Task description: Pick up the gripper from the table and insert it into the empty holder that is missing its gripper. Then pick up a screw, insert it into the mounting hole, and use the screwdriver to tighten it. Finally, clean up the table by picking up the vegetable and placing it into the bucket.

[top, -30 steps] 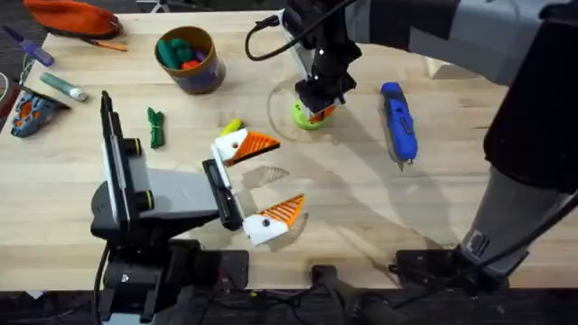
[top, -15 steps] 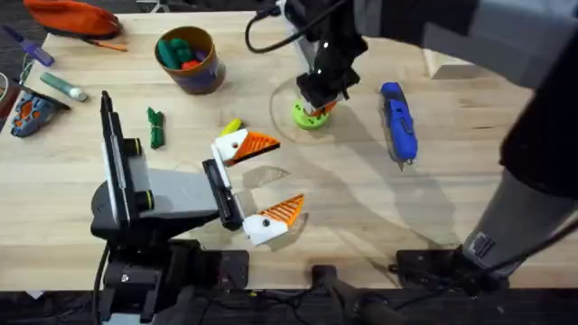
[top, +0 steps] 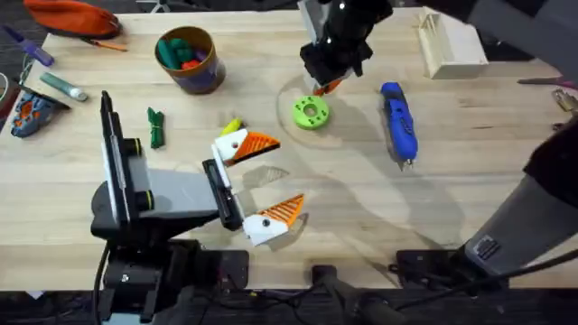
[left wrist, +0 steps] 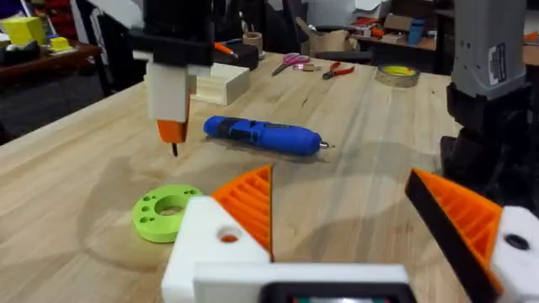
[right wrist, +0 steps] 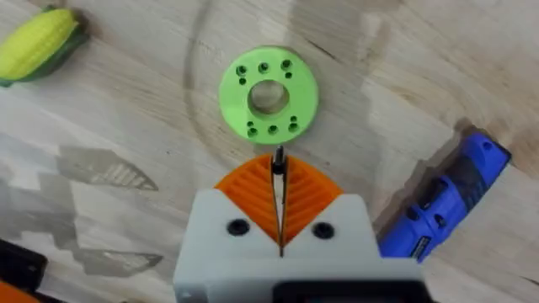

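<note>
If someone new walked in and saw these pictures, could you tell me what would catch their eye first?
Probably the bright green disc on the bare wood at the table's middle, with the right gripper hanging just above and behind it, orange pads pinched on a thin dark screw. Next, the blue screwdriver lying to the disc's right, and the left gripper resting open near the front, its orange pads spread wide.
</note>
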`<action>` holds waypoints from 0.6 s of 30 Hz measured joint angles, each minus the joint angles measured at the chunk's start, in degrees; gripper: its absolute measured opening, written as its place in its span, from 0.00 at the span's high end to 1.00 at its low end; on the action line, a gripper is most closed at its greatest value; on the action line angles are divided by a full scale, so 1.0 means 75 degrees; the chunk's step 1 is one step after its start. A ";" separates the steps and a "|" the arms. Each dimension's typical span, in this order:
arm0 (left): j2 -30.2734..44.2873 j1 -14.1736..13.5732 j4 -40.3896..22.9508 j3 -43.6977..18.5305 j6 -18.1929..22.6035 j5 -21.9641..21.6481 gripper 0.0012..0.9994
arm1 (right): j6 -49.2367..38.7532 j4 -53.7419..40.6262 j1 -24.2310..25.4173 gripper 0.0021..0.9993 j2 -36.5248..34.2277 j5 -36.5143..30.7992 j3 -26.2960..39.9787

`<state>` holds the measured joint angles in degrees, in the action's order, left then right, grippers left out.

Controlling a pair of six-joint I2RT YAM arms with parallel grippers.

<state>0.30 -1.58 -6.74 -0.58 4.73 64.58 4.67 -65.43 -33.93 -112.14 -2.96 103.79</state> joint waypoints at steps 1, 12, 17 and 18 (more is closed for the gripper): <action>0.0002 0.0000 0.0000 0.0000 0.0000 0.0000 0.01 | 0.0000 -0.0088 0.0000 1.00 0.0009 0.0003 0.0091; 0.0001 0.0000 0.0000 0.0000 0.0000 0.0000 0.01 | -0.0102 -0.0398 -0.0001 1.00 0.1216 0.0002 0.0360; -0.0001 0.0000 0.0000 0.0000 0.0000 0.0000 0.01 | -0.0128 -0.0609 -0.0102 1.00 0.1941 0.0000 0.0458; 0.0000 0.0000 0.0000 0.0000 0.0000 0.0000 0.01 | -0.0150 -0.0657 -0.0154 1.00 0.2020 0.0000 0.0458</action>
<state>0.30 -1.58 -6.74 -0.58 4.73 64.58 3.54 -70.36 -35.09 -96.98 -2.96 107.22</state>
